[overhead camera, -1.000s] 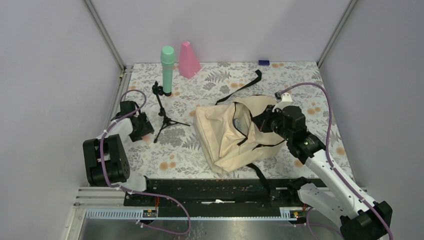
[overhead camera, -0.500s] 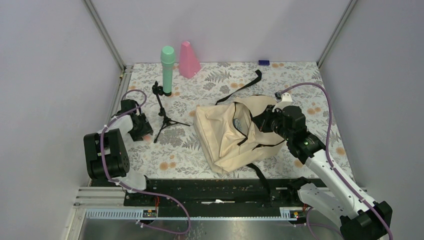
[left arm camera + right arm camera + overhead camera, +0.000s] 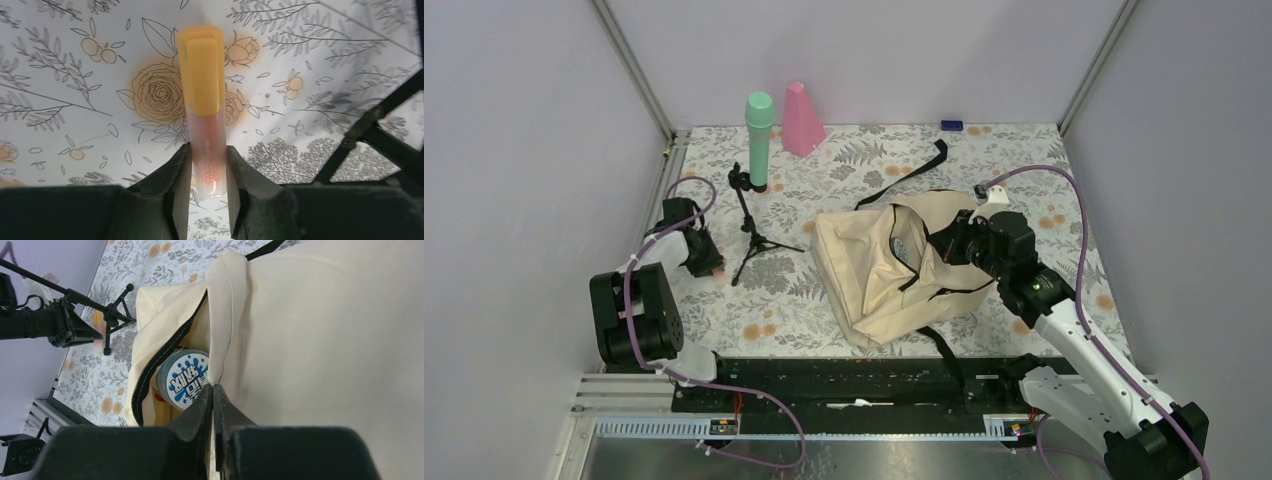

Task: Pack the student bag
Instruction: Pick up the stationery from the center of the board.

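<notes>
Bag: large cream fabric backpack (image 3: pixel 325 330), mouth gaping, black zipper (image 3: pixel 164 355) along the opening
Right gripper (image 3: pixel 212 390): black jaws pinched together on the backpack's cream rim
Inside: round tub with blue-and-white printed lid (image 3: pixel 187 381)
Beyond: thin black tripod stand (image 3: pixel 107 315) on floral tablecloth (image 3: pixel 145 265)

The student bag (image 3: pixel 879 280) lies on the surface (image 3: pixel 824 170) right of centre, with a strap (image 3: pixel 938 153) trailing behind it. The right claw (image 3: pixel 212 400) pinches the bag's opening rim, and a tub (image 3: pixel 186 380) sits inside just under that rim. Left of the bag stands a tripod stand (image 3: pixel 749 235) with a microphone (image 3: pixel 759 135) behind it. A tapered block (image 3: pixel 802 120) is just right of the microphone. Further right, at the back edge, lies an item (image 3: pixel 951 125) too small to identify. Far left, the left claw (image 3: pixel 206 165) clamps a pen (image 3: pixel 202 90) that lies on the surface.
</notes>
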`<state>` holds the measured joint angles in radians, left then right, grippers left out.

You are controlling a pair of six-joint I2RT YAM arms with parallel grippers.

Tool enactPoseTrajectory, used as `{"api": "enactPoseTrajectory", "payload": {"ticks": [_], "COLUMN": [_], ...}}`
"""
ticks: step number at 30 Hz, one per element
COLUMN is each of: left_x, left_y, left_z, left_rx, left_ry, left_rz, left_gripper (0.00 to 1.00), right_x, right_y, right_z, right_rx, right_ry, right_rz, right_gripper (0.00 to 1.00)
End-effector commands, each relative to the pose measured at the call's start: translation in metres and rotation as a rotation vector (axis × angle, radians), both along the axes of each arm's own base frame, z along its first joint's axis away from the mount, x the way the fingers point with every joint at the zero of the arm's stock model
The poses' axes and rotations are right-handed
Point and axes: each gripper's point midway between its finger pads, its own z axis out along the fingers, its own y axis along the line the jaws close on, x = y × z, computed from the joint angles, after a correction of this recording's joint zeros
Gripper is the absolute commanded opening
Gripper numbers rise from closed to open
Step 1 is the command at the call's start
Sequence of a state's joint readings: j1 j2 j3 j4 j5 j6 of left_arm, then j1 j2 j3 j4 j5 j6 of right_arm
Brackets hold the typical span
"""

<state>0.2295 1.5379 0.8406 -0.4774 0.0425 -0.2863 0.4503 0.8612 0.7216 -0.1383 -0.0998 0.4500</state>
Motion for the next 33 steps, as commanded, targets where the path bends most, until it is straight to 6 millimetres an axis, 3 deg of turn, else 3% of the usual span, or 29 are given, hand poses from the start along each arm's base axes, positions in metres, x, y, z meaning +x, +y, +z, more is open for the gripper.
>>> {"api": "enactPoseTrajectory", "payload": {"ticks": [1,6,13,18,22,33], "left_x": [0.02,0.018,0.009,-0.007,-0.024,-0.078], "left_y": [0.012,0.024,0.002,-0.042,-0.084,-0.177], "left_z": [0.05,0.099,0.149,0.172,0.181,0.211], "left_rx": [0.083,0.181,0.185,0.089,-0.032,-0.168], "left_ry": [-0.218,-0.415,-0.626,-0.702,-0.732,-0.759], "left_rz": [0.018,0.064,0.032,-0.094,-0.244,-0.595], "left_gripper": [0.13,0.11,0.1,0.09,0.09,0.08], "right_x": [0.011,0.011,0.011,0.012,0.012,0.015], "right_y": [0.003,0.003,0.007,0.008,0.009,0.01], "right_z": [0.047,0.05,0.051,0.049,0.05,0.057], "right_rx": [0.09,0.091,0.099,0.09,0.08,0.057], "right_ry": [-0.154,-0.159,-0.142,-0.117,-0.112,-0.117], "right_rz": [-0.005,-0.005,0.013,0.016,0.025,0.037], "right_gripper": [0.0,0.0,0.0,0.0,0.0,0.0]}}
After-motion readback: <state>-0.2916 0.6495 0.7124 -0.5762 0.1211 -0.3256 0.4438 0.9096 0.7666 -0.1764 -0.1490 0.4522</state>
